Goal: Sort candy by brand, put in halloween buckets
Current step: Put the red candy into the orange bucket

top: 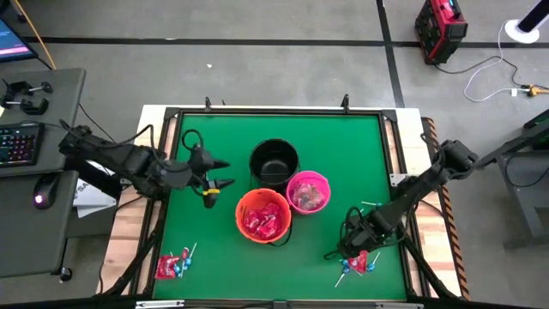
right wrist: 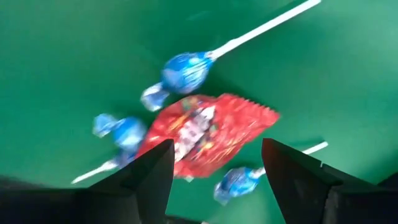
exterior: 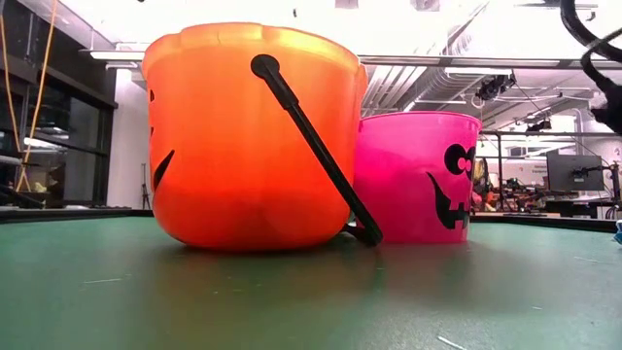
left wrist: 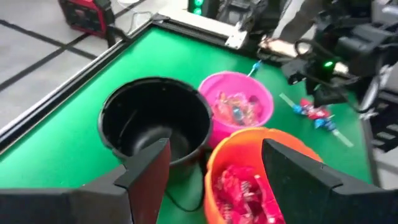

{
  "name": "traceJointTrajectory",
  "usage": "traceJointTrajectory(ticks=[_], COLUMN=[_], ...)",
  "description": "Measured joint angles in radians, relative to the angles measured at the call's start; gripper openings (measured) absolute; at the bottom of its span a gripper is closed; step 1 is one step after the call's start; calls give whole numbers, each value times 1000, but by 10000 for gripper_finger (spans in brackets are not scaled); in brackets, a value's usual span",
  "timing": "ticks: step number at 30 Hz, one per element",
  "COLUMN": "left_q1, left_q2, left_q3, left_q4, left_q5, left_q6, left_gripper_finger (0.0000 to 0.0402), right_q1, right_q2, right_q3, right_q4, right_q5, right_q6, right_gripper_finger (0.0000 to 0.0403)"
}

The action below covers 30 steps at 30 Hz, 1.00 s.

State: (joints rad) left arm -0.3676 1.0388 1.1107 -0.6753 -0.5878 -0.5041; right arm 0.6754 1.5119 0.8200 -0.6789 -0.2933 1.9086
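Grey floor (top: 257, 60), desk (top: 34, 172), perhaps windows (exterior: 68, 126).

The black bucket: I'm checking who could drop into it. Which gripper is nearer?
Left. The left gripper hangs open just beside the black bucket; the right gripper is open, far across, over candy near the table's corner.

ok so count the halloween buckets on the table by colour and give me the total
Black bucket: 1
Orange bucket: 1
Pink bucket: 1
Total: 3
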Motion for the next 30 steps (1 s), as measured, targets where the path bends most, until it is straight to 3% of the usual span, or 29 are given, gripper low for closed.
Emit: traceJointTrajectory(ticks=[9, 12, 17, 19, 21, 24, 27, 30], left_q1=[1, 0, 0, 0, 0, 1, 0, 0], left_q2=[50, 36, -44, -88, -133, -198, -240, -258], left_q3=[-1, -1, -1, -1, -1, 0, 0, 0], left_q4=[-54, -57, -58, -57, -57, -57, -58, -62], left_q5=[-26, -27, -31, -54, -93, -148, -195, -208], left_q6=[-86, -119, -147, -149, -149, -137, -114, -114], left_gripper_finger=[243, 243, 243, 243, 243, 243, 243, 243], right_q1=[6, 6, 6, 6, 6, 7, 5, -9], right_q2=[98, 103, 44, 2, -44, -116, -178, -211], right_q3=[0, 1, 43, 97, 163, 270, 349, 364], right_q4=[39, 44, -123, -264, -422, -584, -602, -494], right_q5=[14, 16, 15, 18, 47, 177, 448, 745], right_q6=[-10, -60, -117, -156, -183, -200, -196, -229], right_gripper_finger=[226, 178, 34, 15, 28, 40, 31, 14])
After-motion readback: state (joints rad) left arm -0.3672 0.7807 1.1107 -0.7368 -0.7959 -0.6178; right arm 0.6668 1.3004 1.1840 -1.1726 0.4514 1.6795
